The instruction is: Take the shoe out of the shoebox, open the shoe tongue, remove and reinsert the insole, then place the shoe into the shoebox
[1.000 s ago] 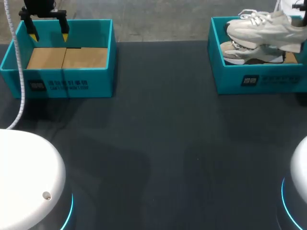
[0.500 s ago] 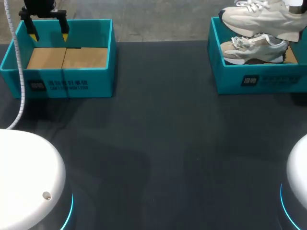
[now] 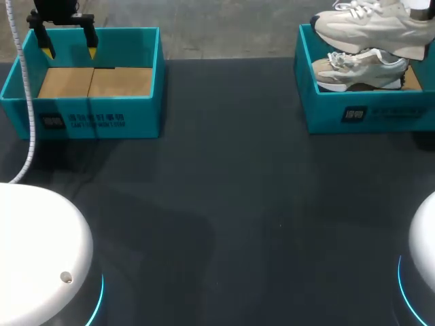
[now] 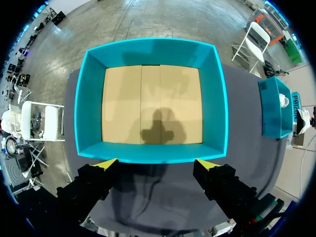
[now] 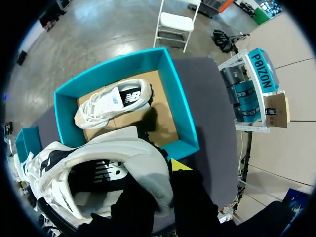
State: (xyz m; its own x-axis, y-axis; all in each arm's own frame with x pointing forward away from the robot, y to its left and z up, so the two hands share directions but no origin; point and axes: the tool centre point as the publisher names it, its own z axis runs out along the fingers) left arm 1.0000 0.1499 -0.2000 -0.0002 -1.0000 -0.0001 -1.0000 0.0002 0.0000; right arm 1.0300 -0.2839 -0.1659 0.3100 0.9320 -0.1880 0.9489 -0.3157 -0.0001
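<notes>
Head view shows the off-white chunky lace-up shoe [image 3: 370, 26] hanging in the air above the teal cardboard shoebox [image 3: 367, 114], which stands at the 1 o'clock corner of the dark grey counter [image 3: 224, 190]. The shoe's toe points toward 9 o'clock and its sole is clear of the box rim. In the right wrist view the right pincer [image 5: 167, 172] grips this shoe at the heel collar, with the padded rim pinched between its two black fingers. One yellow tip shows against the outside of the heel; the other is hidden by the shoe.

Directly under the shoe, inside the shoebox, a second pale shoe of the same kind [image 3: 357, 68] sits on the brown card floor, toe also toward 9 o'clock.

Well apart, at the counter's 11 o'clock corner, stands a second teal cardboard box [image 3: 88, 119] showing its brown card floor. The left pincer [image 3: 68, 49] hovers over that box's near side. Its fingers are spread wide with nothing between them, and in the left wrist view the yellow tips sit just over one wall's edge.
</notes>
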